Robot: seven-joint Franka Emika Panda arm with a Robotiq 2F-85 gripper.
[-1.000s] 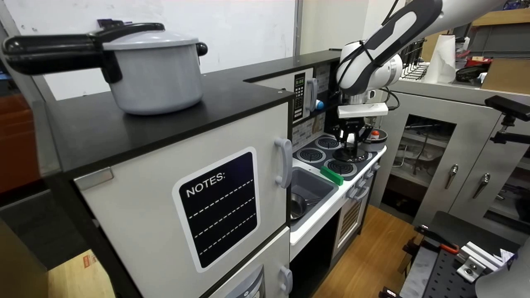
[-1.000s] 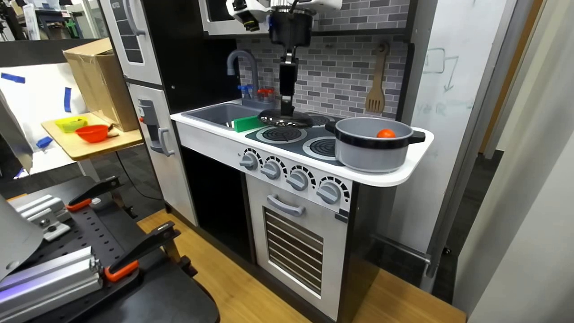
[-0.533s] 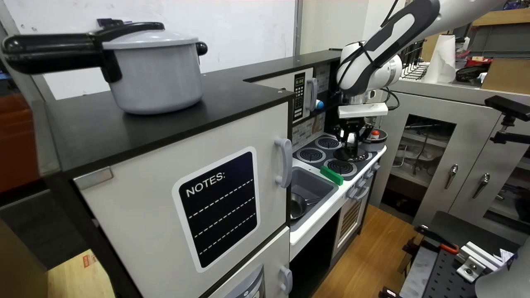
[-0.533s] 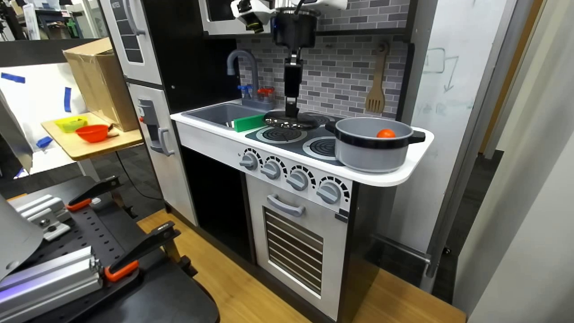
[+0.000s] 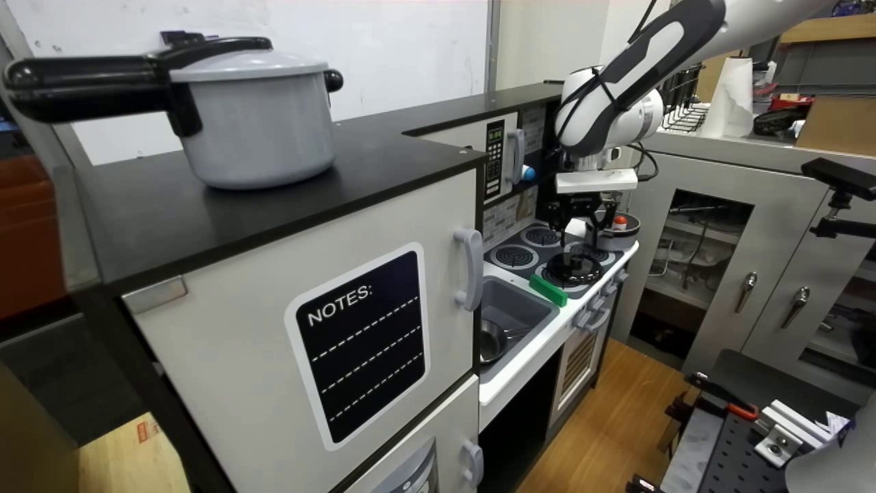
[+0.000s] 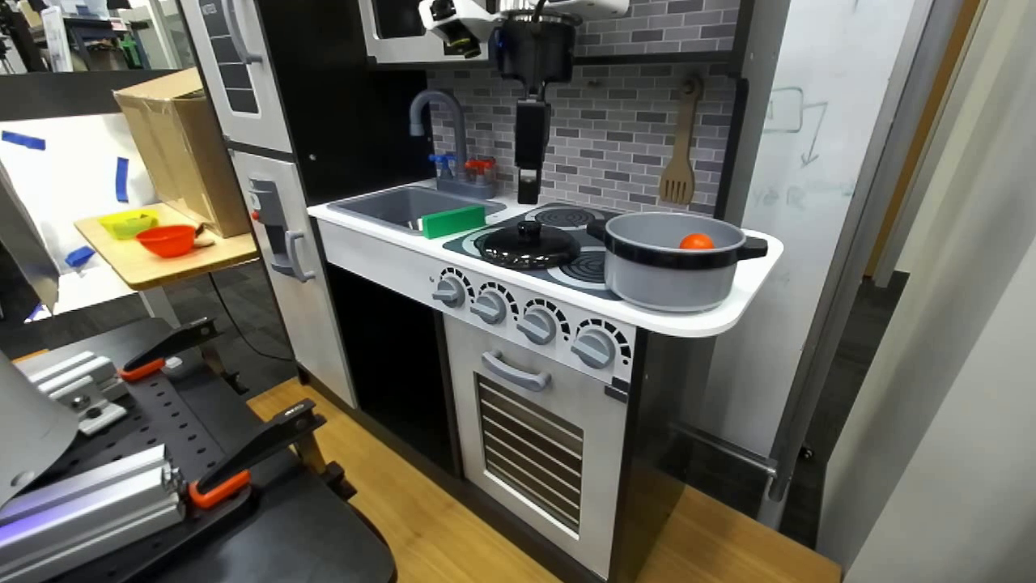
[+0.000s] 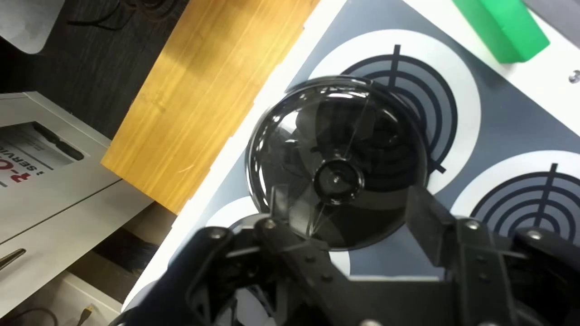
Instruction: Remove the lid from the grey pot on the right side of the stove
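The black glass lid (image 6: 530,249) lies on the stove (image 6: 603,413), knob up, partly over a front ring. In the wrist view the whole lid (image 7: 290,149) shows, its round knob (image 7: 339,181) in the middle. My gripper (image 7: 346,199) hovers above it with jaws spread wide apart and nothing between them. An exterior view shows the gripper (image 6: 528,194) just over the knob, apart from it. The grey pot (image 6: 672,279) with black handles stands uncovered at the stove's right end, a red-orange round item (image 6: 696,241) inside.
A green block (image 6: 453,221) stands between the lid and the sink (image 6: 388,206). A metal pan (image 5: 491,341) lies in the sink. A wooden spatula (image 6: 678,174) hangs on the back wall. A larger lidded grey cooker (image 5: 260,130) stands on the tall cabinet.
The gripper drifted slightly right with the lid held, then opened. The lid has dropped from the fingers onto the stove top.
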